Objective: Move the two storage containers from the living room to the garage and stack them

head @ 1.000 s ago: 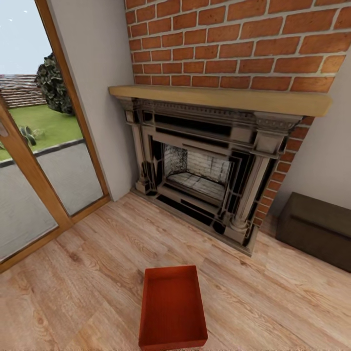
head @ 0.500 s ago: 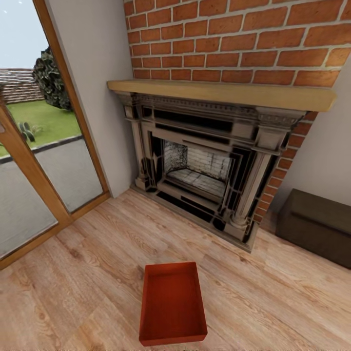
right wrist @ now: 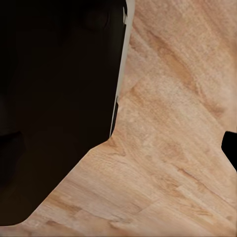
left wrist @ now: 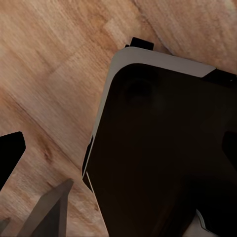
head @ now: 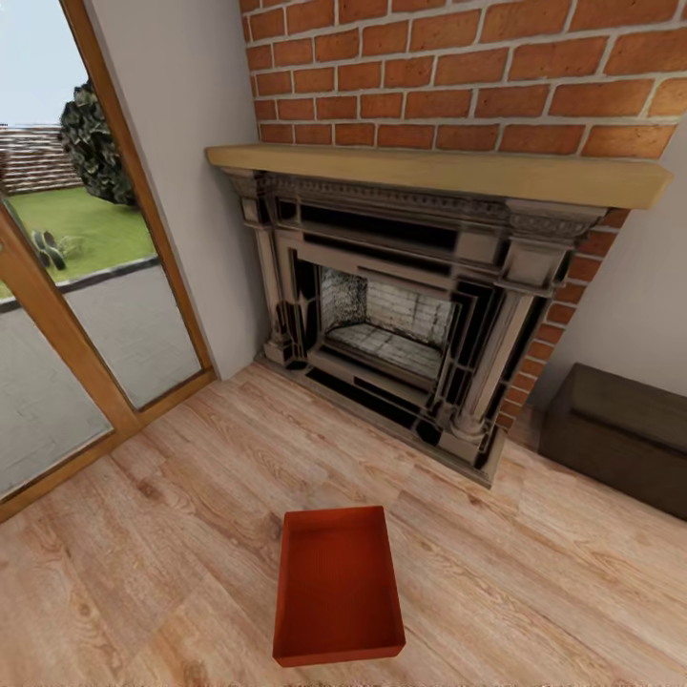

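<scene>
One orange-red storage container [head: 338,584] lies open-topped and empty on the light wood plank floor [head: 172,534] of the living room, in front of the red brick fireplace [head: 401,315], low in the middle of the head view. In the left wrist view a black fingertip [left wrist: 10,158] sits at the picture's edge over bare planks, with nothing held. In the right wrist view a black fingertip [right wrist: 230,148] also sits at the edge over bare floor. Both grippers hang close beside my dark base [left wrist: 163,148], away from the container.
A glass door with a wood frame [head: 57,324] fills the left wall. A dark low cabinet [head: 620,439] stands at the right of the fireplace. A wooden mantel [head: 439,174] juts out above the hearth. Open planks surround the container.
The whole head picture has shifted: the container and fireplace sit slightly higher in it, so the camera has moved. The container itself stays where it was on the floor.
</scene>
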Robot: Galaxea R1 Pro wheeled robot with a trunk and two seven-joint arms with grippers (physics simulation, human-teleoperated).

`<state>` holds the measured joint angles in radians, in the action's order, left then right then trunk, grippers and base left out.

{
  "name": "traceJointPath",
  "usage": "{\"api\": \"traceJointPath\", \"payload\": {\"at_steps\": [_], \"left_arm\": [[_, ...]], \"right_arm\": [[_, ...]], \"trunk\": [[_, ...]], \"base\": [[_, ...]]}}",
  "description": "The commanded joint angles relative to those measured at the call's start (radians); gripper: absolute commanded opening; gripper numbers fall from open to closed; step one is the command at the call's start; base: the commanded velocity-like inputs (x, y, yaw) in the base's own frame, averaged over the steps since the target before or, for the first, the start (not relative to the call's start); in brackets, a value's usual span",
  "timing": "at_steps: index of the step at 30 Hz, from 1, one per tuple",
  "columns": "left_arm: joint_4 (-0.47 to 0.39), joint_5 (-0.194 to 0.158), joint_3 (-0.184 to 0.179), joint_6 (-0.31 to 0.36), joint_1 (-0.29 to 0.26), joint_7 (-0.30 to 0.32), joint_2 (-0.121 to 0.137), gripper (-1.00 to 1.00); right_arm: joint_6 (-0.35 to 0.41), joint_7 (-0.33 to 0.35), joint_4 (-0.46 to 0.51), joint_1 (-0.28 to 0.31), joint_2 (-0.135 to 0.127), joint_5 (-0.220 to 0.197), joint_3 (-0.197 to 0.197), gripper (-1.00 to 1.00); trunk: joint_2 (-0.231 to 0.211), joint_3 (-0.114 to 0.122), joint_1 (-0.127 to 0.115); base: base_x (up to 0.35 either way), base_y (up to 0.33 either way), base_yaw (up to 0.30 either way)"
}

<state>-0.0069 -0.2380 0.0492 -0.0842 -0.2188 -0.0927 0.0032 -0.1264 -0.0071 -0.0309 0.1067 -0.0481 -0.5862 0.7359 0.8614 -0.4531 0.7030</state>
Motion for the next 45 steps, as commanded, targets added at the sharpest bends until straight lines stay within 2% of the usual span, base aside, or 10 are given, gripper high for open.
{"api": "traceJointPath", "payload": {"at_steps": [1,45], "left_arm": [[0.001,-0.001,0.004,-0.003,-0.001,-0.001,0.0,1.0],[0.001,-0.001,0.004,-0.003,-0.001,-0.001,0.0,1.0]], "right_arm": [[-0.004,-0.001,-0.002,0.001,0.001,-0.006,0.008,1.0],[-0.004,-0.001,-0.003,0.001,0.002,-0.006,0.008,1.0]], "trunk": [[0.001,-0.003,0.0],[0.001,-0.074,0.0]], "base": [[0.0,0.0,0.0],[0.0,0.0,0.0]]}}
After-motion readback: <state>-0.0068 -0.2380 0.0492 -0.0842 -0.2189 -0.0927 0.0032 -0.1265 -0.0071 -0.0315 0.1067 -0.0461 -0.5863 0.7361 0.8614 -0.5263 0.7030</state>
